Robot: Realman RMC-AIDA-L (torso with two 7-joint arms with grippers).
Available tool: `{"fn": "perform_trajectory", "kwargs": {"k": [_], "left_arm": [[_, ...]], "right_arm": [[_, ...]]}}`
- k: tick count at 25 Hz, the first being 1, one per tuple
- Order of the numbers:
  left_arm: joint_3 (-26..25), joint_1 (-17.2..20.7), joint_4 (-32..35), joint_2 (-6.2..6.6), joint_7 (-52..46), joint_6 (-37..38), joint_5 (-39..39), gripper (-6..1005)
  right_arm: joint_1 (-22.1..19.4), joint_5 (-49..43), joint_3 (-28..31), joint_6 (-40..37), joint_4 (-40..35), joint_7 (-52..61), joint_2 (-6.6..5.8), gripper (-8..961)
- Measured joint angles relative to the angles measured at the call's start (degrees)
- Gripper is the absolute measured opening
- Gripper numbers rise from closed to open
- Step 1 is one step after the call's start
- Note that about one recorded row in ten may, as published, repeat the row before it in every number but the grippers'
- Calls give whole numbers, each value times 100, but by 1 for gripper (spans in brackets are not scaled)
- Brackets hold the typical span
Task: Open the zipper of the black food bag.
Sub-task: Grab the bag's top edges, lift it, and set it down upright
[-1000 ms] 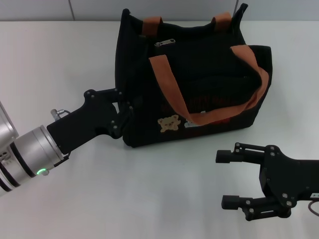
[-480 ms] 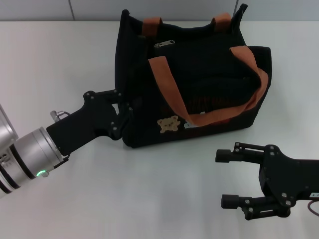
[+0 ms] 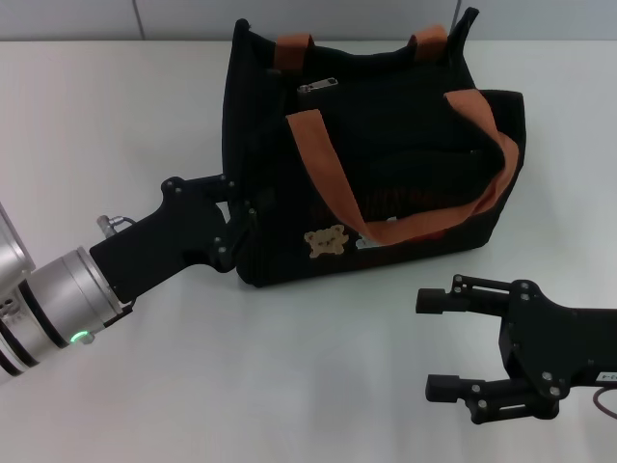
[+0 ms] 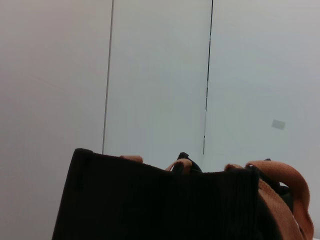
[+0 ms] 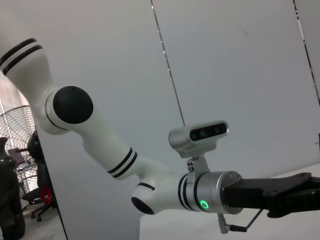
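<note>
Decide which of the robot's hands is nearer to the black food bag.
Left. The left hand is pressed against the black food bag's near-left corner. The right hand sits open on the table in front of the bag, clearly apart.

White black-banded arms, black grippers

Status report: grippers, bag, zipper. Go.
Left gripper against boxy black fabric bag's side, right gripper open, clear. Silver zipper pull untouched. Orange-brown handle draped across the top.

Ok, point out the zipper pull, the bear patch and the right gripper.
zipper pull [image 3: 318, 86], head view, silver tab.
bear patch [image 3: 326, 241], head view, its middle.
right gripper [image 3: 436, 345], head view, between its open fingers.
</note>
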Motion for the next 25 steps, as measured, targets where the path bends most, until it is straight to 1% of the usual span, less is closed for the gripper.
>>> {"fn": "perform_trajectory", "kwargs": {"k": [11,16,19,20,22,24,25], "left_arm": [[-10,20,7,6,0,92,2,103],[-132,94,116,33,-15,237,4,103],[-245,181,326,51,-89,310,5,103],[-294,245,570,59,-164,394,9,103],[-299,264,702,66,-208,445,14,102],[-276,303,1040,87,-368,576,50,102],[-261,334,1376,107,-580,686,108,102]], "right_arm": [[0,25,0,66,9,0,0,829],[-47,202,6,69,9,0,-4,829],[-76,305,44,75,9,0,-10,829],[-86,312,92,76,8,0,-11,829],[-88,313,121,76,8,0,-13,829],[-100,316,153,75,7,0,-16,829],[-109,320,180,76,3,0,-17,829]]}}
